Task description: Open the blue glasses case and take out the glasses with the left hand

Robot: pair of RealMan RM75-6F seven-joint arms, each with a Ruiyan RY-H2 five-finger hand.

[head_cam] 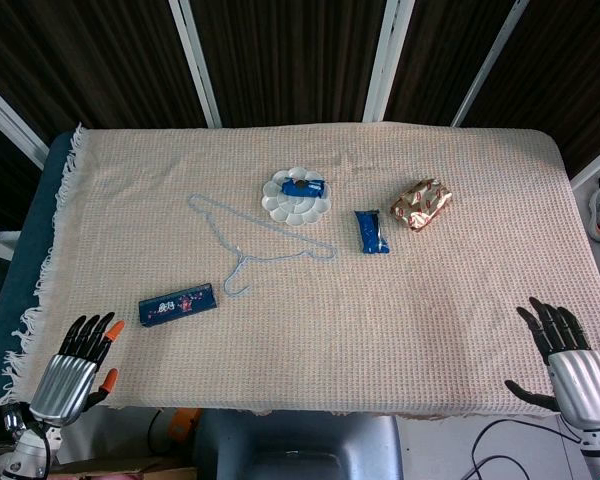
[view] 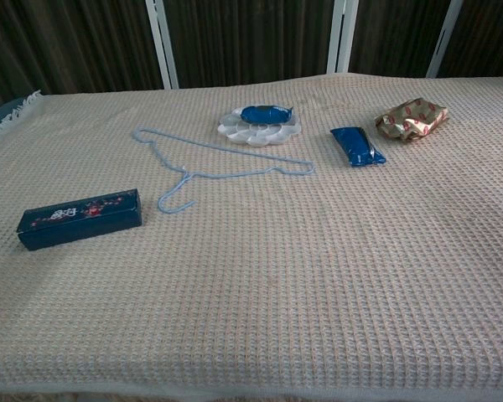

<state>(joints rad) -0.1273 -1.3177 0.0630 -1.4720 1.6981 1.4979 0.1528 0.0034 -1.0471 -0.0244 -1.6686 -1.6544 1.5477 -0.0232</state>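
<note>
The blue glasses case (head_cam: 177, 304) (view: 80, 219), a long dark-blue box with a flower print, lies closed on the cloth at the front left. My left hand (head_cam: 78, 366) hovers at the table's front-left corner, just below and left of the case, fingers spread and holding nothing. My right hand (head_cam: 565, 355) sits at the front-right corner, far from the case, fingers apart and empty. Neither hand shows in the chest view. The glasses are hidden inside the case.
A light-blue wire hanger (head_cam: 261, 241) (view: 218, 165) lies right of the case. Behind it a white palette dish (head_cam: 280, 203) (view: 235, 131) carries a blue packet (head_cam: 304, 187). Another blue packet (head_cam: 371, 231) (view: 357, 145) and a gold wrapped pack (head_cam: 421, 203) (view: 412, 119) lie at the right.
</note>
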